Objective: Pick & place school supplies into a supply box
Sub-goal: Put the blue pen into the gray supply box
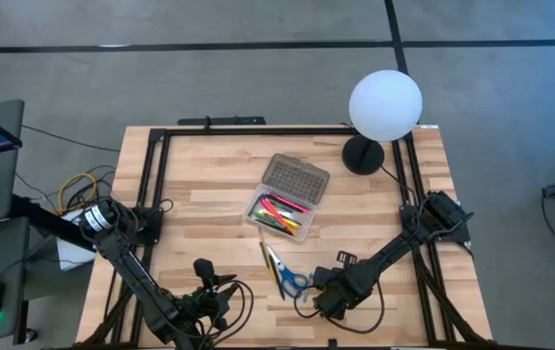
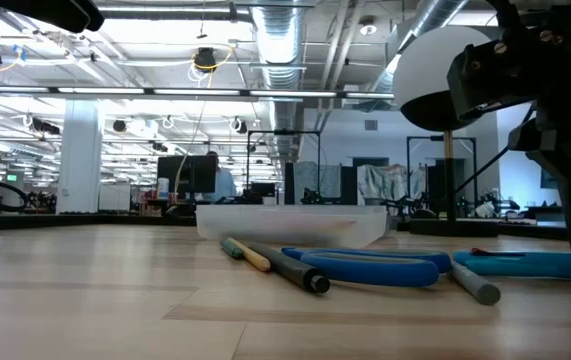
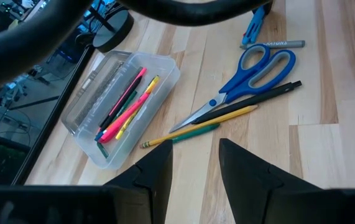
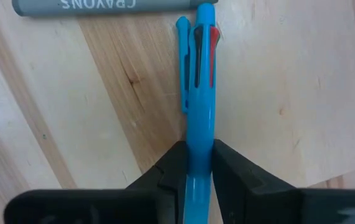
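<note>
The supply box (image 1: 282, 212) stands open at mid-table, its grey dotted lid (image 1: 294, 180) laid back toward the far edge, with pink, yellow and green pens inside (image 3: 124, 106). Nearer lie blue-handled scissors (image 3: 252, 74), a black pen (image 3: 258, 99), a yellow pencil (image 3: 202, 124), a green pen (image 3: 193, 130) and a grey crayon (image 3: 276, 45), all flat on the wood. My right gripper (image 4: 199, 165), right of the scissors (image 1: 292, 282), is shut on a blue multi-colour pen (image 4: 199, 93). My left gripper (image 3: 196, 165) is open, near the table's near edge, left of the scissors. My right gripper pinches the blue pen's barrel (image 4: 199, 140) between its two fingers, one on each side, behind the clip end, which points away from the gripper. The pen lies level (image 2: 525, 263) at table height. I cannot tell whether it is lifted off the wood.
A white globe lamp (image 1: 384, 105) stands on a black base (image 1: 363, 156) at the far right corner. Black cables (image 1: 238, 301) loop by the left gripper. A black frame (image 1: 151, 175) runs along the table's edges. Bare wood lies left of the box.
</note>
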